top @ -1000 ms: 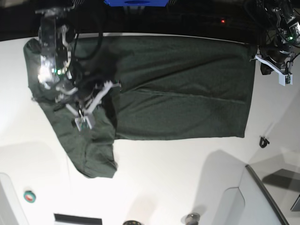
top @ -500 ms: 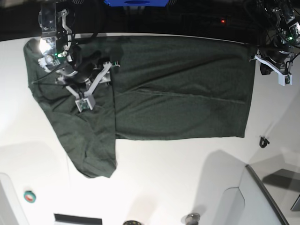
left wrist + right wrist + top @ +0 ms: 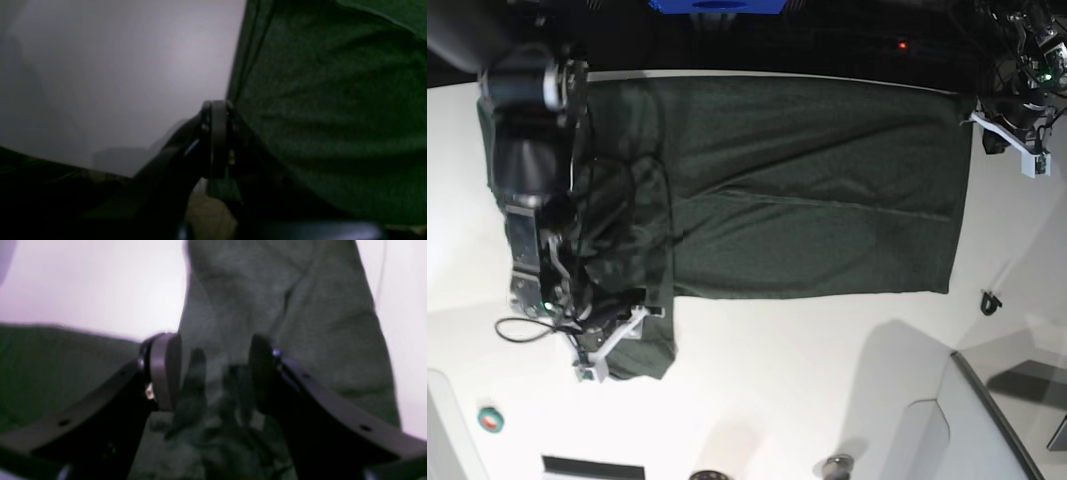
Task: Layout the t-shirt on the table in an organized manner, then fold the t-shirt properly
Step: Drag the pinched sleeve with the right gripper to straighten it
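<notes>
The broad, smooth white desk (image 3: 827, 380) carries the large dark green t-shirt (image 3: 817, 190) of soft, plain knit, its body spread flat as a wide rectangle and one sleeve trailing toward the near edge. My right jaws (image 3: 213, 373), dark curved arms with rounded pads, stand apart over that rumpled sleeve, gripping nothing. My left jaws (image 3: 217, 140) are pressed together at the shirt's straight hem edge; whether cloth sits between them I cannot tell.
</notes>
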Controlling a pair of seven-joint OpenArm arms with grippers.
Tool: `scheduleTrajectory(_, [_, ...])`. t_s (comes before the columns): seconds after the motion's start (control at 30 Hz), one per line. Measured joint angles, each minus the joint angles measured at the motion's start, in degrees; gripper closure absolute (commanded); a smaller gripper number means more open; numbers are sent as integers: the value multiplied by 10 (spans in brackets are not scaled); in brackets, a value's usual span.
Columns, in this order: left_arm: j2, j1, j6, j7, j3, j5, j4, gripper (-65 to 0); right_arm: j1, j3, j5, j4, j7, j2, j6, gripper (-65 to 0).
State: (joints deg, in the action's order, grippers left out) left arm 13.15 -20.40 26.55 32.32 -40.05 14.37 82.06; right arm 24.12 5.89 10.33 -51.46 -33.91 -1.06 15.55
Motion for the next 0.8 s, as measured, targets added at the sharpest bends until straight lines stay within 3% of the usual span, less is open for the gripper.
scheduleTrajectory(0.17, [0,-5,0,2,0,-3,-1,0,47,0,0,122,46,4,0,-306])
scheduleTrajectory(0.8, [2,-2,0,0,0,0,-1,0,22,0,0,130,54,5,0,-305])
